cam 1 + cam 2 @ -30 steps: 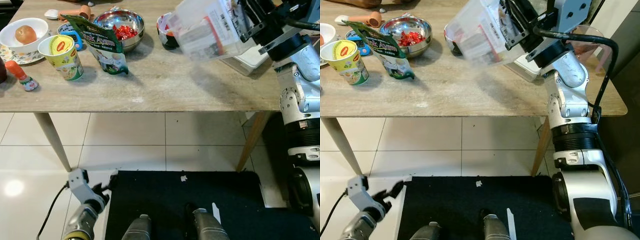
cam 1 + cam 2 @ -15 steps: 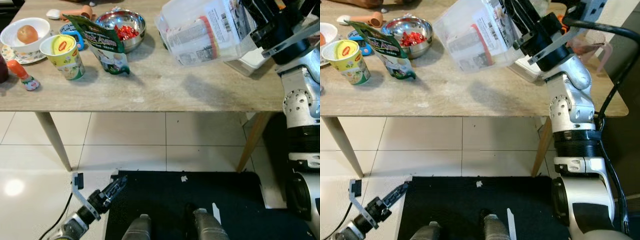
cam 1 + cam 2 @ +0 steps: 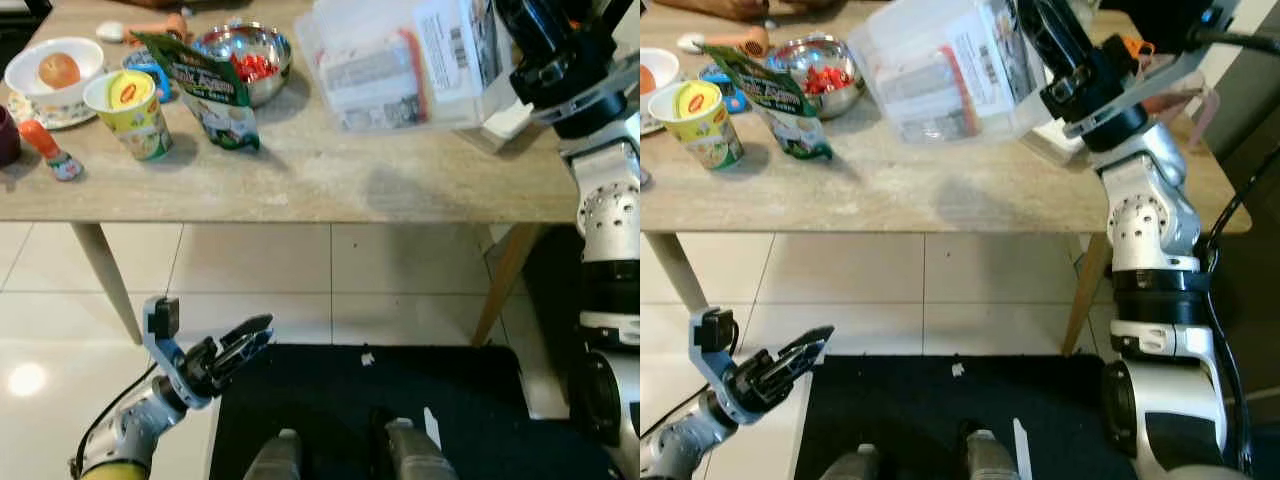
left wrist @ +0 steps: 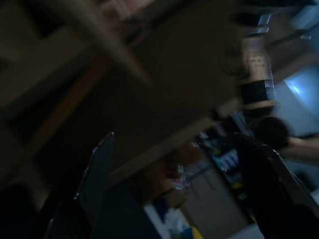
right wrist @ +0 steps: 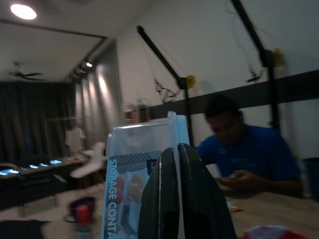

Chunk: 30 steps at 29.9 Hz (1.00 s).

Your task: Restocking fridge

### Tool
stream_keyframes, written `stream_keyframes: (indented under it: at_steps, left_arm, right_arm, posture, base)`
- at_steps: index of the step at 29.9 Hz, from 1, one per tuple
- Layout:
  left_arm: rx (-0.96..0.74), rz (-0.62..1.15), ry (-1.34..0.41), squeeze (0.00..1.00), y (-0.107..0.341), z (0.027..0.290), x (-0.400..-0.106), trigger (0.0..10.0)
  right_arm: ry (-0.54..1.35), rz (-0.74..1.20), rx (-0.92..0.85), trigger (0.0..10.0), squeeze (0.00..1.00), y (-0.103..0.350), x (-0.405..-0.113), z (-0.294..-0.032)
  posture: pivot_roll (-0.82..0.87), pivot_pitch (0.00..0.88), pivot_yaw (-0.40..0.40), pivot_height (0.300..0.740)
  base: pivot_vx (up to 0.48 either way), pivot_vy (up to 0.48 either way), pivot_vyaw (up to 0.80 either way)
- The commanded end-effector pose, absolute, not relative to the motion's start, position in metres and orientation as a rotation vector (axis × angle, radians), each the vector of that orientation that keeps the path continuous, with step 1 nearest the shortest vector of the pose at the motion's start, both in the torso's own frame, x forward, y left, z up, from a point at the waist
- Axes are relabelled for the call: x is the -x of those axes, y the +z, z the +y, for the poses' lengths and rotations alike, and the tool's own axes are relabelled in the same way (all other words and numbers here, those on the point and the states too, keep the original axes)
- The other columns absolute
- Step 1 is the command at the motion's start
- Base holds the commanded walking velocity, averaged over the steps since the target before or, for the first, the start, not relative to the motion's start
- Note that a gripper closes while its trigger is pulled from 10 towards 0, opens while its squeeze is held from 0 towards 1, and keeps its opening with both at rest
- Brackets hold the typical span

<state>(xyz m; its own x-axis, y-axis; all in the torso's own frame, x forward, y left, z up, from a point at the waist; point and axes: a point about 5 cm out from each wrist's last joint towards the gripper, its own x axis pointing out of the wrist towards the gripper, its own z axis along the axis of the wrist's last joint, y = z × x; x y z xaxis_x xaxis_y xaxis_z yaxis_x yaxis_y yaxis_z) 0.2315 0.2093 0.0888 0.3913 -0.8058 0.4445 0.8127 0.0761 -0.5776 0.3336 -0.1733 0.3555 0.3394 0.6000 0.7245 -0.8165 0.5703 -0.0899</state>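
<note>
One clear plastic storage container [image 3: 400, 60] with a printed label and barcode, held tilted in the air above the right part of the tabletop [image 3: 300, 180], just near of a white tray [image 3: 505, 120] at the far right. Right claw [image 5: 174, 189] pinching the container's thin wall, its two black fingers pressed close with the clear plastic between them; label letters "STORAGE CONTA" readable beside the fingers in the right wrist view. Silver right arm [image 3: 1145, 215] rising along the right edge of the scene up to that grip.

Left of the container, on the tabletop: a steel bowl [image 3: 245, 55] with red pieces inside, a green snack packet [image 3: 205, 90] leaning in front of it, a yellow noodle cup [image 3: 128, 112], a white bowl [image 3: 45, 70] with one round brownish fruit, and a small orange-capped bottle [image 3: 45, 150] standing near the left edge.

Below, pale floor tiles [image 3: 330, 270] and a black mat [image 3: 400, 390] under the robot's feet. Left claw [image 3: 235, 350] low at the near left, over the edge of the mat, fingers spread apart and holding nothing; dark, blurred underside of the tabletop in the left wrist view.

Across the room in the right wrist view, a seated person in a blue shirt [image 5: 249, 154]
</note>
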Motion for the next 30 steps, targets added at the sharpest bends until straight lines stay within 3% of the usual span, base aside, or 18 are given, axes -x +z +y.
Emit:
stream_keyframes:
  at_steps: [1,12,17,23,30]
  left_arm:
    - [0.888,-0.068,-1.276,0.00,0.101,0.205,-0.228,10.0]
    - [0.778,-0.306,-1.430,0.00,0.167,0.192,-0.232,10.0]
    - [0.674,-0.406,-1.473,0.00,0.198,0.196,-0.231,10.0]
    - [0.577,-0.436,-1.493,0.00,0.220,0.205,-0.229,10.0]
    - [0.544,-0.389,-1.448,0.00,0.216,0.212,-0.228,10.0]
  right_arm:
    - [1.006,-0.855,-0.357,10.0,0.00,0.364,-0.322,-0.179]
    - [1.286,-0.751,-0.406,10.0,0.00,0.346,-0.303,-0.173]
    - [1.303,-0.716,-0.391,10.0,0.00,0.343,-0.303,-0.172]
    - [1.334,-0.702,-0.389,10.0,0.00,0.346,-0.301,-0.174]
    - [1.377,-0.695,-0.378,10.0,0.00,0.349,-0.296,-0.176]
  posture:
    - [0.04,0.180,-0.034,0.740]
    - [0.02,0.191,-0.040,0.740]
    - [0.02,0.190,-0.043,0.740]
    - [0.02,0.190,-0.044,0.740]
    - [0.02,0.188,-0.041,0.740]
  base:
    - [0.000,0.000,0.00]
    - [0.000,0.000,0.00]
    - [0.000,0.000,0.00]
    - [0.000,0.000,0.00]
    - [0.000,0.000,0.00]
